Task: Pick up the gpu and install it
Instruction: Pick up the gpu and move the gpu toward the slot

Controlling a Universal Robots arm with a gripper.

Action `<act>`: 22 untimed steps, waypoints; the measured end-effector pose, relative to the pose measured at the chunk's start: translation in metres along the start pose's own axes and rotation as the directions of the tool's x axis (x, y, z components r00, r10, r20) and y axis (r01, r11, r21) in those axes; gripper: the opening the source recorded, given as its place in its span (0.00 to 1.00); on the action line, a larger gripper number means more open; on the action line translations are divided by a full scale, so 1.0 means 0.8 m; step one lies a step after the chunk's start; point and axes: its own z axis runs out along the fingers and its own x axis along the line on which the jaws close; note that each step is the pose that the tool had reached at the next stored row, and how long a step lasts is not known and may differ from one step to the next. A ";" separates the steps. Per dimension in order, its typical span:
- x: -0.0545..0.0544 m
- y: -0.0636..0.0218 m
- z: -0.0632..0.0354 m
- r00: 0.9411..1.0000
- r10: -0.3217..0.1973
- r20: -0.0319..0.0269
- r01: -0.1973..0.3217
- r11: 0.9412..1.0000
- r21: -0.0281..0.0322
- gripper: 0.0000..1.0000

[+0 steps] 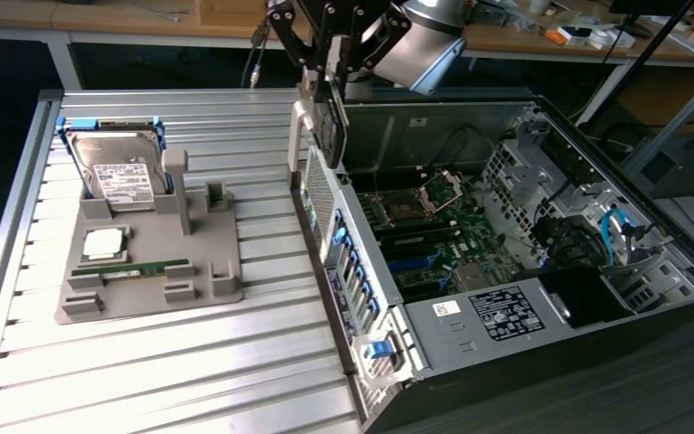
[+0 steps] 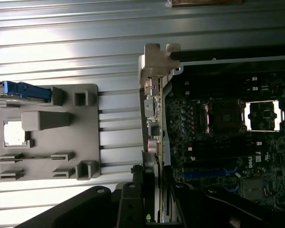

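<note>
The gpu hangs on edge in my gripper, which is shut on its upper part. It is a thin dark card with a silver end bracket. It hovers over the left wall of the open computer case, at the edge of the motherboard. In the wrist view the gpu shows edge-on, its bracket at the far end. The gripper grips it from both sides, in line with the motherboard's border.
A grey parts holder lies on the slatted metal table at the exterior view's left. It carries a hard drive, a processor chip and a green memory stick. Workbenches stand behind.
</note>
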 end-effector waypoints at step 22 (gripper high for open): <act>-0.014 0.001 0.001 1.000 0.000 0.000 0.000 1.000 0.000 0.27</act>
